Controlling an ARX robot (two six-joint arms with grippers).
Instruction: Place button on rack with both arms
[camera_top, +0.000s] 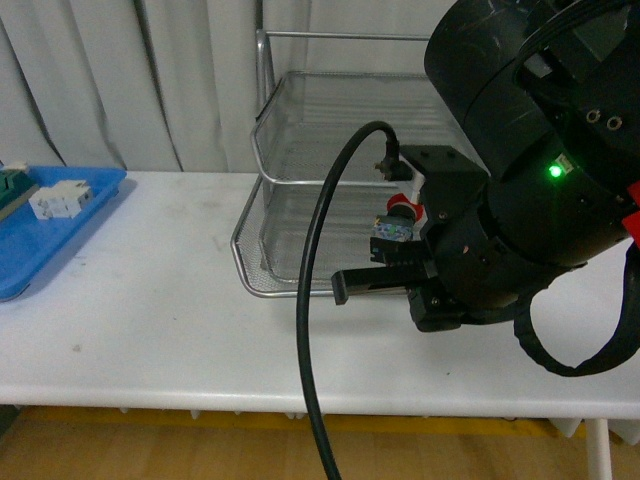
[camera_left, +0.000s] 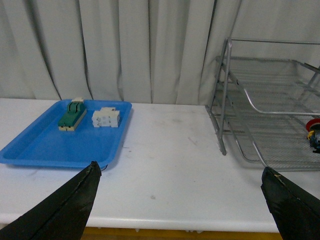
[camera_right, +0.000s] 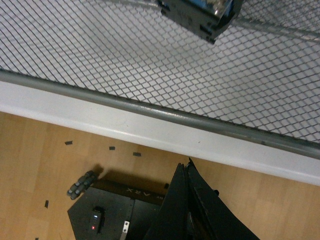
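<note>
The button (camera_top: 395, 222) sits on the mesh of the rack's (camera_top: 300, 150) bottom tier. Near that tier's front rim is the right hand (camera_right: 187, 170), its fingers pressed together on nothing. The left hand (camera_left: 180, 170) is spread wide above the white bench (camera_left: 165, 145), holding nothing.

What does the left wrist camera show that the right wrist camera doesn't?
Only the left wrist view: the blue tray with a green-and-cream block and a white block, curtains, and the open left claw. Only the right wrist view: the wooden floor, the robot's base and the shut right claw. Both: the wire rack and the button.
</note>
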